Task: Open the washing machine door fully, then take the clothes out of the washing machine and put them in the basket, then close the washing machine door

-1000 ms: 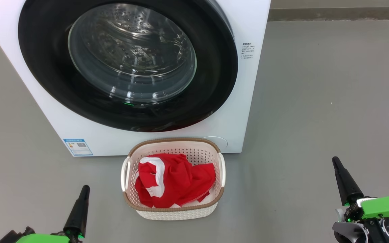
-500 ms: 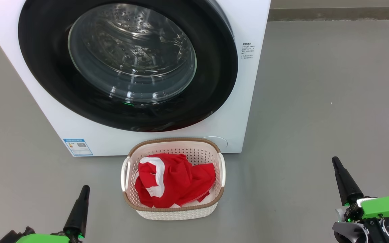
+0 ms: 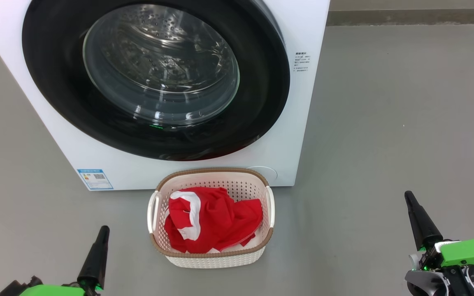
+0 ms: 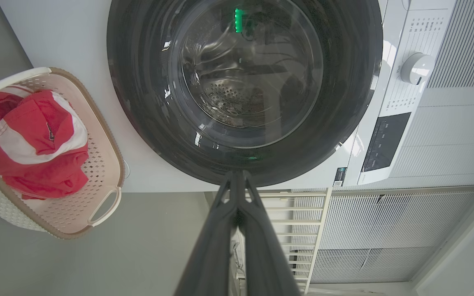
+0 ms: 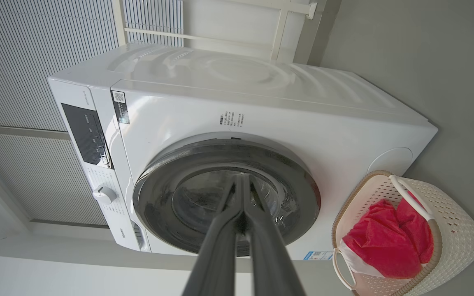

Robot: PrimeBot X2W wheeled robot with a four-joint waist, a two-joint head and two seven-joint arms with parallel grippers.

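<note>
Both end effectors, left (image 3: 104, 229) and right (image 3: 409, 197), are held with fingers pressed together, holding nothing, well above the floor (image 3: 385, 123), pointing level toward the washer. The clothes (image 3: 212, 222) lie heaped in the basket (image 3: 212, 170), which stands on the floor just before the washer (image 3: 303, 33), under the door (image 3: 159, 65). The door looks shut, so the task seems finished. The clothes would handle soft, light and limp: pinch a raised fold. The door is stiff, its glossy rim likely slippery; take its outer edge.
</note>
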